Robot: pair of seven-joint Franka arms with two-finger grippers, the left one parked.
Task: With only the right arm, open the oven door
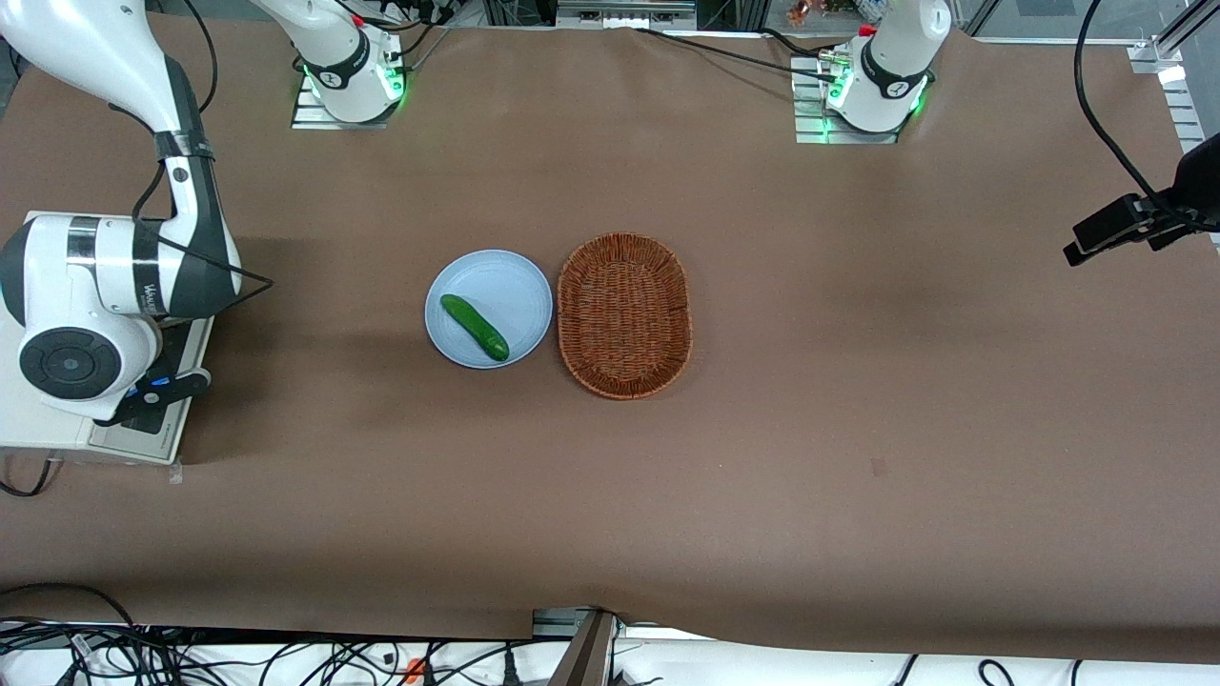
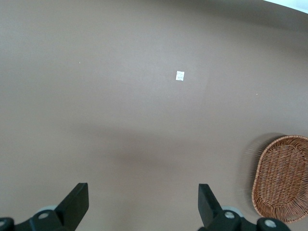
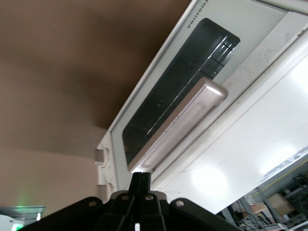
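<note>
Brown paper covers the whole worktop (image 1: 762,457), and most of it is bare between the middle and the parked arm's end. At the middle a blue plate (image 1: 505,286) carries a green cucumber (image 1: 474,327) lying slantwise, and a wicker basket (image 1: 624,314) sits just beside the plate, toward the parked arm's end. From these two to the edge nearest the front camera the paper is bare, with cables hanging below that edge.

My right arm (image 1: 114,276) folds down at the working end of the worktop, its round dark-capped joint above the oven (image 1: 38,433), which sits right at that end with its body partly cut by the frame edge. My end effector (image 1: 157,391) hangs low over the oven's front, just off the silver bar handle (image 3: 180,126). In the wrist view my fingers (image 3: 141,185) are pressed together into one narrow black tip, holding nothing, close to one end of the handle; I cannot tell whether they touch it.

The oven door (image 3: 178,103) lies flush in its cream frame, shut. Its front faces the middle of the worktop. The dark glass window and the handle share the door's long axis.
</note>
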